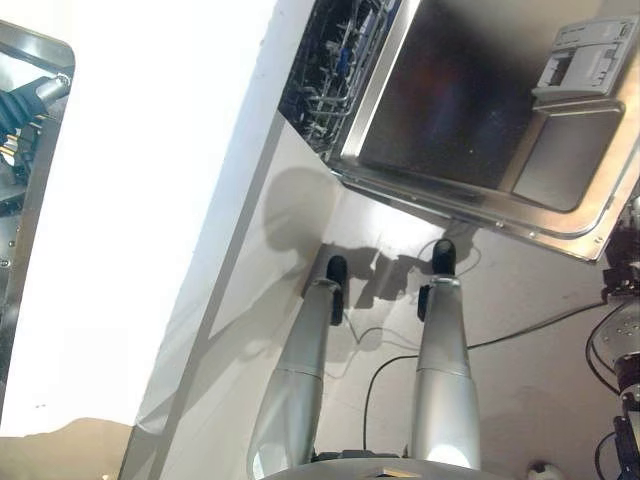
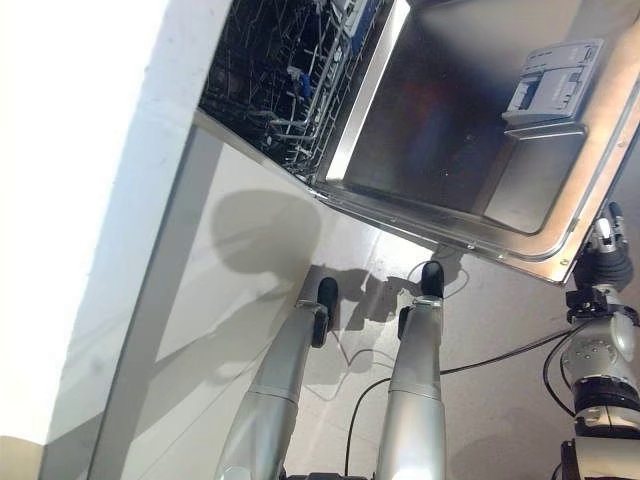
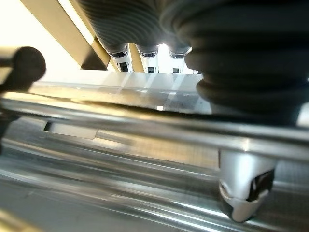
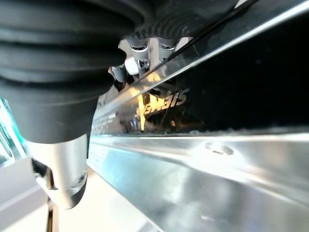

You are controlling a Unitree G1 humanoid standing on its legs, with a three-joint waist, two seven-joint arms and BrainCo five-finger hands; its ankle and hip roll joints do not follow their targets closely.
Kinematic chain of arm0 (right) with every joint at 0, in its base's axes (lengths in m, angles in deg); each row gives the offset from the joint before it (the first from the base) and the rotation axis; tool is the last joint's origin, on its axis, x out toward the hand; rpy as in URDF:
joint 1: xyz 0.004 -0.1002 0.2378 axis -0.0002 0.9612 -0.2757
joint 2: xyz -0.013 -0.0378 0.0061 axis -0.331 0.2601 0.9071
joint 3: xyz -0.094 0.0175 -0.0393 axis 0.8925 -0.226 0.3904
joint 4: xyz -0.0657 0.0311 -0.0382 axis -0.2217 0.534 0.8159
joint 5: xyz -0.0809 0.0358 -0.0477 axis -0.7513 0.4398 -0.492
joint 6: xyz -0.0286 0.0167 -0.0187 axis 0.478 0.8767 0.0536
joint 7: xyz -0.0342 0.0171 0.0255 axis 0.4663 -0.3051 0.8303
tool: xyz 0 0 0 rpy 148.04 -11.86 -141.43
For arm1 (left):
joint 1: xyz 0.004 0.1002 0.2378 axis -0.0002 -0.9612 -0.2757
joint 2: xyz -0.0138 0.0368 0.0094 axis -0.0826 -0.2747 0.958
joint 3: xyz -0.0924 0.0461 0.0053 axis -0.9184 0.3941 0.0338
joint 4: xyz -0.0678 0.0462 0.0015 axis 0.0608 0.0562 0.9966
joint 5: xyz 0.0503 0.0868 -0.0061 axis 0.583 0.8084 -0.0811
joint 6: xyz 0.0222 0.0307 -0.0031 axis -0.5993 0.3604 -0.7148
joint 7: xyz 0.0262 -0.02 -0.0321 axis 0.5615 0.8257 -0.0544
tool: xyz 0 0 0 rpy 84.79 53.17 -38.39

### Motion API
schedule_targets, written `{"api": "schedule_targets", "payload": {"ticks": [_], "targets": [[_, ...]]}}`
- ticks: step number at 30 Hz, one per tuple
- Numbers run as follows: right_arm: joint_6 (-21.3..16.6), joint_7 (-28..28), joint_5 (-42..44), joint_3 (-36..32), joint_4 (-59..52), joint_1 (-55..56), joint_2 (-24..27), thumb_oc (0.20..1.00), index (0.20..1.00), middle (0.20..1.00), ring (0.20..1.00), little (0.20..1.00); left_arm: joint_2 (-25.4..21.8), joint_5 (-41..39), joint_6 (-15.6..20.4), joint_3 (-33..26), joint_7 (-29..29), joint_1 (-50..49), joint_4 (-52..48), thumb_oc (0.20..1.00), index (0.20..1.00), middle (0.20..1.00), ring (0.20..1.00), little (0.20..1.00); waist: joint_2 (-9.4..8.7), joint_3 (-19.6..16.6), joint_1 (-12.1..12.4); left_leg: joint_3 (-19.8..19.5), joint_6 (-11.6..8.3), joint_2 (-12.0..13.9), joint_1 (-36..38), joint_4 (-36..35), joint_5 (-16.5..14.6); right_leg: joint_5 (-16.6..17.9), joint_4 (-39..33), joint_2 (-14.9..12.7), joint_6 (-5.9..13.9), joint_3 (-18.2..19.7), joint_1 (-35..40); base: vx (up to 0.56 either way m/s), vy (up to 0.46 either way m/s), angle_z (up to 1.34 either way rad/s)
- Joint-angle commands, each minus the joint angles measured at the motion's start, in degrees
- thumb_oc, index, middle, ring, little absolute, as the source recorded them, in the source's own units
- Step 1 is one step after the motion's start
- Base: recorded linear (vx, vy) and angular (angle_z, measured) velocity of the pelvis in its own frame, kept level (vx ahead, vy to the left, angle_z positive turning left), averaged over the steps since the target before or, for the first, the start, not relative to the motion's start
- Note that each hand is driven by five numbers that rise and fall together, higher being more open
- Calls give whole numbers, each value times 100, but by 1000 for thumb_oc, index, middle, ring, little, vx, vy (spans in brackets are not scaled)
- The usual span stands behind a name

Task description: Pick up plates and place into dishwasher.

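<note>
Fingers: the left hand (image 3: 145, 53) shows straight fingers lying against a metal edge, which I judge to be a sink rim (image 1: 40, 45); they clamp nothing. The right hand (image 4: 140, 55) is close against the door (image 2: 450, 130) edge; its fingers are apart.

The door lies fully down at 1 o'clock, the rack (image 2: 290, 80) of wire tines at 12 o'clock behind it. The white counter (image 1: 150, 200) runs at 10 o'clock.

No plate is visible in either hand or on the counter. Judged step: pre-pick, 0 plates loaded. The next move calls for locating a plate, probably toward the left.
</note>
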Motion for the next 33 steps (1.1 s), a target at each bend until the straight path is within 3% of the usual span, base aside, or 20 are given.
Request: {"api": "schedule_targets", "payload": {"ticks": [1,4,13,22,28,33], "targets": [[433,-783,-639,1216,-1704,-1531,-1142,1000,1000,1000,1000,1000,1155,-57,211,455,696,135,-166,1000,1000,1000,1000,1000,-236,330,337,-867,-306,459,520,-10,-648,980,-1116,80,-145,-146,436,36,-54,2],[445,-749,-748,1133,-1767,-1414,-1263,1000,1000,1000,1000,1000,1131,-58,284,324,800,97,-200,1000,1000,1000,1000,1000,-440,330,418,-956,-301,456,877,-298,-521,1058,-1367,53,-137,-223,852,31,-67,2],[310,-519,-1035,992,-2105,-1061,-1582,1000,1000,1000,1000,1000,1139,-174,643,-138,1142,-355,-298,1000,1000,1000,1000,1000,-909,321,833,-1074,-216,463,1945,-547,-620,911,-1703,101,-166,-449,2221,83,-49,10],[355,-374,-1281,858,-2535,-389,-1916,1000,1000,1000,1000,1000,1269,-214,960,-487,1484,-978,-483,1000,1000,1000,1000,1000,-1323,-411,1125,-1324,-241,499,2634,-1361,-335,1055,-2506,-3,-174,-557,3234,144,-65,22],[466,-446,-1397,810,-2661,210,-2143,1000,1000,1000,1000,1000,1430,-312,1216,-753,1914,-1416,-553,1000,1000,1000,1000,1000,-1484,-1019,1323,-1578,-341,752,3394,-2271,-114,1161,-3189,-122,-55,-593,4089,178,-57,22],[717,-412,-1666,856,-2876,663,-2199,1000,1000,1000,1000,1000,1609,-515,1410,-978,2213,-1824,-679,1000,1000,1000,1000,1000,-1484,-1541,1389,-1663,-440,1074,4178,-3163,113,1252,-3782,-201,89,-649,4739,167,43,14]]}}
